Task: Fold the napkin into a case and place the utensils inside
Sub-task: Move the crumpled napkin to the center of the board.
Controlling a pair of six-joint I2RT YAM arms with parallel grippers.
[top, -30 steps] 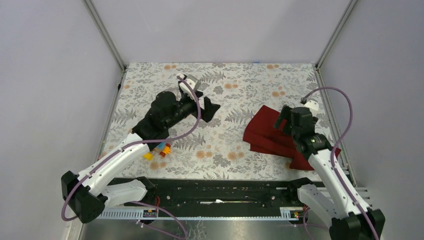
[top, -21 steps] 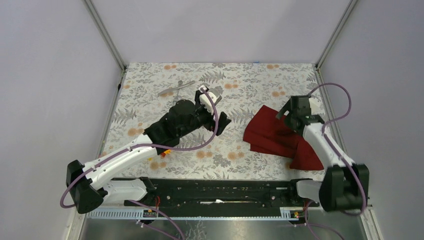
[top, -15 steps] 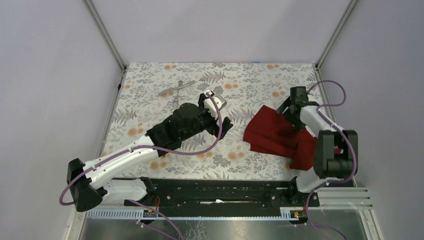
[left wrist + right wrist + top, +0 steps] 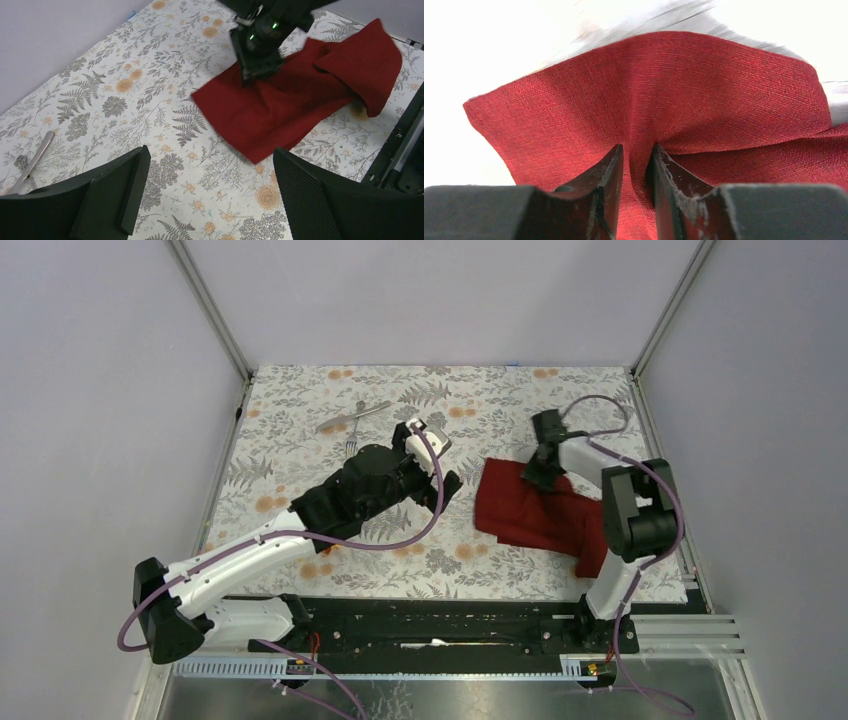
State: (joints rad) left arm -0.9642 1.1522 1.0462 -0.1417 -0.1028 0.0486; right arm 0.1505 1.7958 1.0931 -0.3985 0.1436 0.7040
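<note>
Pinching a fold of rumpled maroon napkin (image 4: pixel 704 95), the right pincer (image 4: pixel 634 152) (left pincer (image 4: pixel 207 172) wide)

The top external view looks down from high above and behind the arm bases at the table's (image 4: pixel 480 400) near edge and takes in the whole surface up to the far edge. The left wrist view looks from mid-table height toward the right side, with the left gripper (image 4: pixel 210 152) framing its bottom. The right wrist view sits tight against the napkin (image 4: pixel 674 90), which nearly fills it. All three views share that napkin, and the first two also share the right gripper (image 4: pixel 252 77).
</note>
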